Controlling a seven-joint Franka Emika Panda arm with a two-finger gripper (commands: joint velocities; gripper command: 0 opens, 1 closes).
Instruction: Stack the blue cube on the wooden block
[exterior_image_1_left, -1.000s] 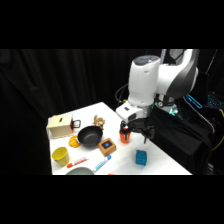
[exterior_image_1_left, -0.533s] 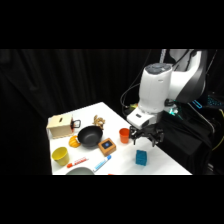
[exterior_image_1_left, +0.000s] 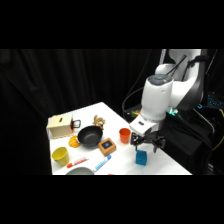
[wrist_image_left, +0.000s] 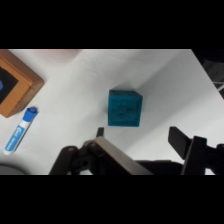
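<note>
Right above the blue cube (exterior_image_1_left: 141, 158), near the tabletop's (exterior_image_1_left: 117, 120) front-right edge, hung the tool (exterior_image_1_left: 145, 146), fingers spread wide with nothing between them. Could see one fingertip low and left of the cube in the wrist view and the other (wrist_image_left: 178, 138) off to the lower right, so had the cube (wrist_image_left: 125, 108) sitting a bit forward of the gap rather than squarely inside it. Looked like it needed a small nudge toward the cube before dropping, not just a straight descent. Cube faces seemed turned slightly against the finger line too, but couldn't say by how much.

Sat flat on the tabletop, that cube, touching nothing, well clear of the orange cup (exterior_image_1_left: 124, 134) behind it.

Over to the left of the cube, past some bare white surface, lay the wooden block (exterior_image_1_left: 107, 146) with its dark blue mark facing up, nothing on top of it yet. Only caught a corner of it (wrist_image_left: 16, 87) at the wrist view's left edge, with the marker pen (wrist_image_left: 21, 129) just beside it. So, guessing: grab first, then a lift and a short carry leftward toward the black pan (exterior_image_1_left: 90, 135) side. Worth watching the pen on the way, since it lay close to the block's near side.
</note>
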